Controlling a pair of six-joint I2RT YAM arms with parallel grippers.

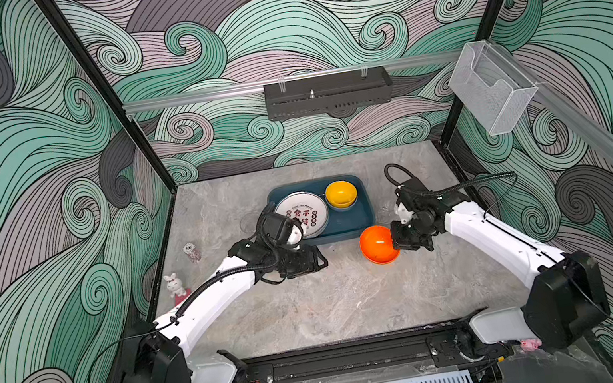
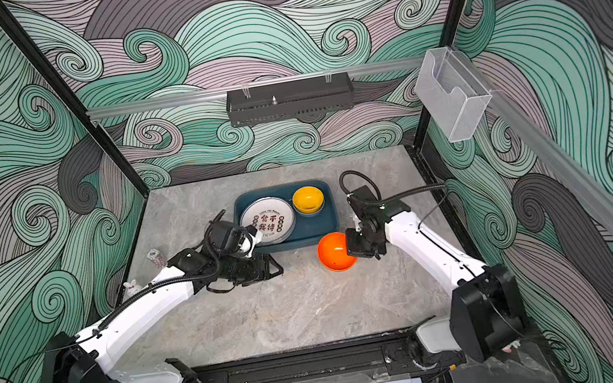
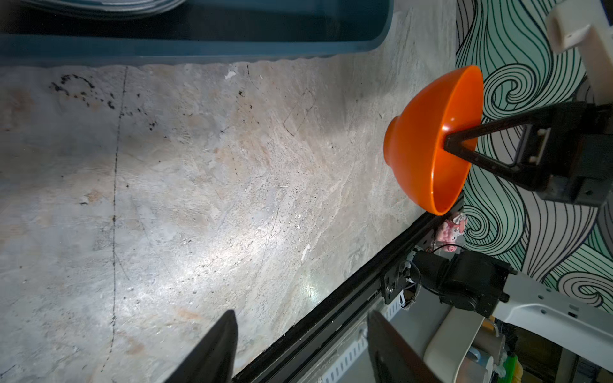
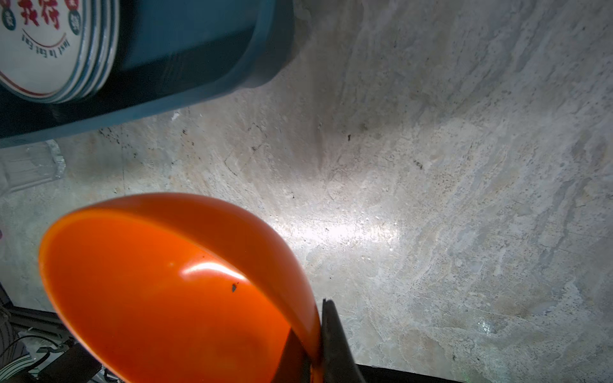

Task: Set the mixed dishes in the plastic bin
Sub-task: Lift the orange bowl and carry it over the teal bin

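Nearest the right wrist camera, an orange bowl (image 4: 166, 291) is held tipped, its rim clamped in the right tool (image 3: 448, 142), over the table (image 1: 336, 305) just outside the near right corner of the blue bin (image 1: 352, 220). Bare bin floor is judged to lie just beyond the bowl, nearer this arm, beside stacked plates (image 1: 302, 214) and before a yellow bowl (image 1: 341, 194). Nothing is held by the left tool (image 3: 300, 315), whose jaws stand apart.
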